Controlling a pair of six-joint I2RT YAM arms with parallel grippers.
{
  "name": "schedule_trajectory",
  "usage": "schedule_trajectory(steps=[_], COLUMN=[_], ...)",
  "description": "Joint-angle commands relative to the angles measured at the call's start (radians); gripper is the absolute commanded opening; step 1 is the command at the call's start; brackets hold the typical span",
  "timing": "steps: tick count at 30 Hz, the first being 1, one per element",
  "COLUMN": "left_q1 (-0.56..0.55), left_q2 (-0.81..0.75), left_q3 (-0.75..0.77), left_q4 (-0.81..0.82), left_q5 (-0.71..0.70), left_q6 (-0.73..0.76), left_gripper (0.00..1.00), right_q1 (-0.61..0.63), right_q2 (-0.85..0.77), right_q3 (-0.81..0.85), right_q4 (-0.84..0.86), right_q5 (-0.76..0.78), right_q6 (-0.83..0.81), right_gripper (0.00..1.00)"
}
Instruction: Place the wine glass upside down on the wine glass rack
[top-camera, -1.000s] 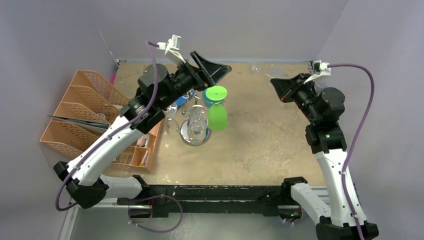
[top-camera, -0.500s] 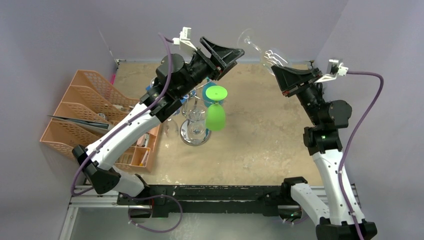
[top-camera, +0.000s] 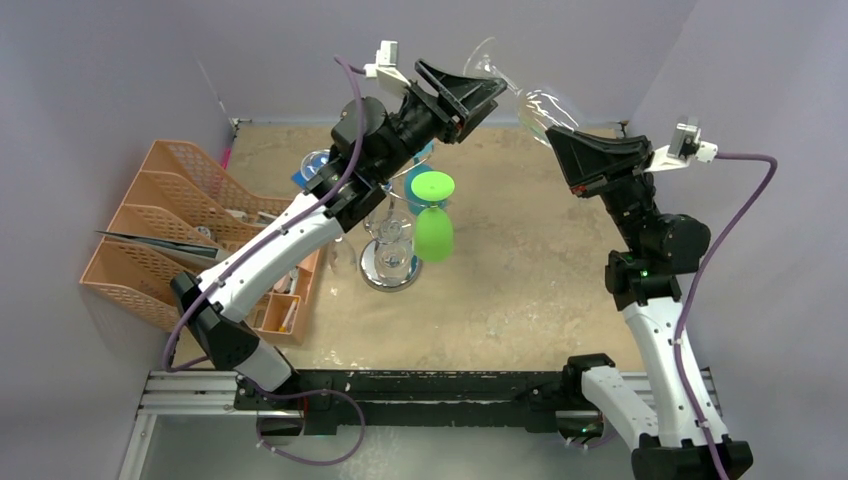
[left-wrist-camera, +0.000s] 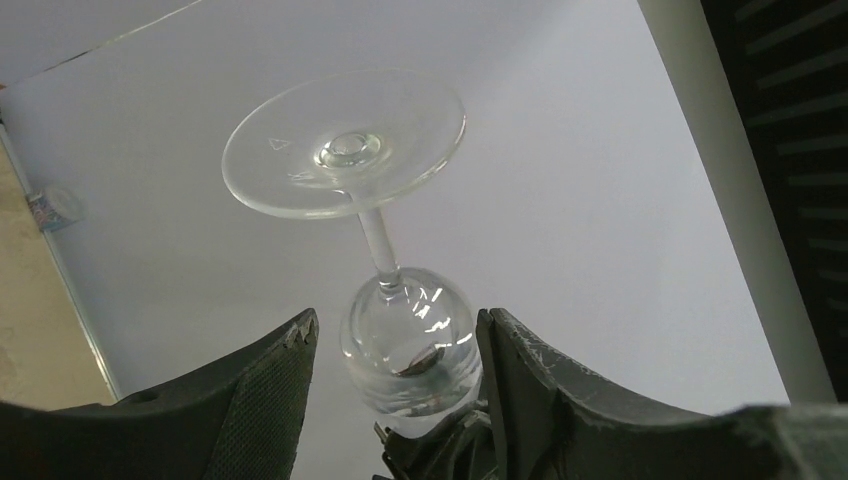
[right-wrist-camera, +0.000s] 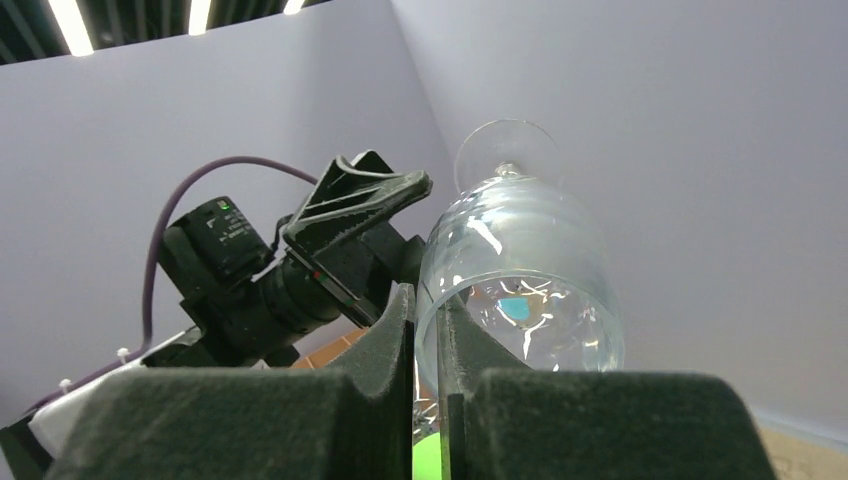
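2 of my grippers were up in the air at the top of the overhead view, meeting at 1 clear wine glass (top-camera: 540, 103). My right gripper (top-camera: 558, 140) held it: in the right wrist view the 2 fingers of that gripper (right-wrist-camera: 425, 300) were closed narrow on the thin wall at the rim of the wine glass (right-wrist-camera: 520, 270), 1 finger inside the bowl and 1 outside. The glass lay tilted, bowl toward my right gripper and round foot toward the upper left, against the grey wall.

My left gripper (top-camera: 480, 100) reached in from the left side. In the left wrist view its fingers (left-wrist-camera: 270, 400) stood apart, with the bowl of the wine glass (left-wrist-camera: 410, 345) low in the frame between them and the stem and foot rising above toward the top. A sliver of wall showed between the bowl and the finger at lower left. I could not tell whether the finger at lower right touched the glass.

1 wine glass rack (top-camera: 385, 270) stood on the sandy table (top-camera: 520, 280) near the middle of the overhead frame, well below the lifted glass. 1 green glass (top-camera: 433, 215) hung upside down on its right side. 1 orange organizer (top-camera: 150, 230) sat at the left edge of the table.
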Motion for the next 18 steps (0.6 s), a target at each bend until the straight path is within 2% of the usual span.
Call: schedule_trajectory(steps=[1, 6, 12, 18], left_q1=[-0.011, -0.022, -0.024, -0.034], left_q2=[0.009, 0.031, 0.035, 0.051], left_q3=[0.029, 0.061, 0.040, 0.027], left_q4=[0.126, 0.116, 0.181, 0.254], left_q5=[-0.009, -0.028, -0.078, -0.035], left_q6=[0.047, 0.103, 0.149, 0.149], left_gripper=[0.58, 0.50, 0.40, 0.27], right_q1=[0.003, 0.003, 0.003, 0.003], right_q2=[0.004, 0.023, 0.050, 0.057], right_q3=[0.015, 0.011, 0.018, 0.034], right_q4=[0.176, 0.219, 0.263, 0.261], right_q5=[-0.035, -0.050, -0.091, -0.141], right_q6=[0.069, 0.105, 0.141, 0.143], right_gripper=[0.00, 0.00, 0.00, 0.00])
